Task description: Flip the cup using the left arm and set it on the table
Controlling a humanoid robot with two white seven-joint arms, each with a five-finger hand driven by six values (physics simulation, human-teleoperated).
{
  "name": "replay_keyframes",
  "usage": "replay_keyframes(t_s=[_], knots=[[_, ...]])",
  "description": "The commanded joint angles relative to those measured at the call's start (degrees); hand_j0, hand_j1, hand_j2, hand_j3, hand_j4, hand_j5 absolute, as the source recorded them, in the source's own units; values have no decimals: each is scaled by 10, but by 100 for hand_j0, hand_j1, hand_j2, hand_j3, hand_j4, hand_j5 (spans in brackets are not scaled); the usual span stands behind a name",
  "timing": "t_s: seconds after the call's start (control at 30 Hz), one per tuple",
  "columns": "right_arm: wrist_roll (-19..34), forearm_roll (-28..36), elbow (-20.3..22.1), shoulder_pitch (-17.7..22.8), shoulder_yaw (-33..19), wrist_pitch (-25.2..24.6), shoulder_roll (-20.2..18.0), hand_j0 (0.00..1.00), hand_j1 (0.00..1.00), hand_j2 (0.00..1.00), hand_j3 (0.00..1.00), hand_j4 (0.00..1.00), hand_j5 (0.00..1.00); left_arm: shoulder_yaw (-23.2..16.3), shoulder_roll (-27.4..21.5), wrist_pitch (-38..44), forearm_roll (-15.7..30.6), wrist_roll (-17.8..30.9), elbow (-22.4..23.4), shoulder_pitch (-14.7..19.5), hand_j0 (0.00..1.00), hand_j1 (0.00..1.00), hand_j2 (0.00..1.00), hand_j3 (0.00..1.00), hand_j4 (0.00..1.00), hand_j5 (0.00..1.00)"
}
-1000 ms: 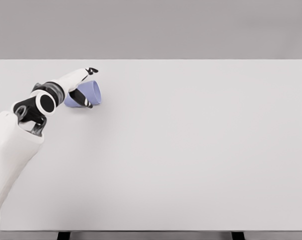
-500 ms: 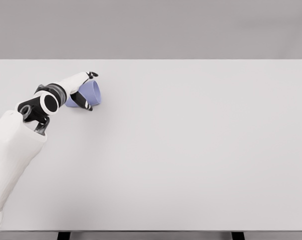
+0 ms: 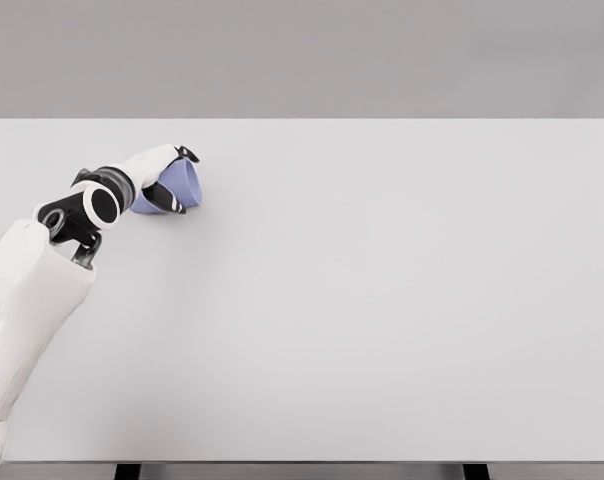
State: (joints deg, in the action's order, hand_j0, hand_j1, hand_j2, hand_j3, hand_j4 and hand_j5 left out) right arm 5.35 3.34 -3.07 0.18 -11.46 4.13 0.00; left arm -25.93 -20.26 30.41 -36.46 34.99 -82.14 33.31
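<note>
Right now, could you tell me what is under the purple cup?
The white table. The cup lies on its side, the left hand closed around it; the fingers hide its near side.

The single head view looks down and forward over the whole table from nearby.

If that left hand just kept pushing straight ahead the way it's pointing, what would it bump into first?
The left hand points up and right, and the purple cup lies on its side right at its fingers, so it would meet that first. Beyond it only bare table shows.
</note>
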Motion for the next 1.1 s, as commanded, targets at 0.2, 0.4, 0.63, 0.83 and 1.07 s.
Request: replay_keyframes(t_s=[0.2, 0.4, 0.63, 0.83, 1.07], knots=[[0, 0, 0, 0, 0, 0, 0, 100, 100, 100, 100, 100, 100, 4, -1, 0, 0, 0, 0, 1, 67, 67, 67, 67, 67, 67], [0, 0, 0, 0, -1, 0, 0, 100, 100, 100, 100, 100, 100, 9, -4, 0, 7, 0, -6, 2, 63, 63, 63, 63, 63, 63], [0, 0, 0, 0, -1, 0, 0, 100, 100, 100, 100, 100, 100, 24, -3, -1, 9, 0, -18, 3, 55, 55, 55, 55, 55, 55], [0, 0, 0, 0, -1, 0, 0, 100, 100, 100, 100, 100, 100, 55, -4, -2, 29, 0, -20, 3, 54, 54, 54, 54, 54, 54], [0, 0, 0, 0, 0, 0, 0, 100, 100, 100, 100, 100, 100, 96, -1, -3, 53, 0, -21, 4, 54, 54, 54, 54, 54, 54]])
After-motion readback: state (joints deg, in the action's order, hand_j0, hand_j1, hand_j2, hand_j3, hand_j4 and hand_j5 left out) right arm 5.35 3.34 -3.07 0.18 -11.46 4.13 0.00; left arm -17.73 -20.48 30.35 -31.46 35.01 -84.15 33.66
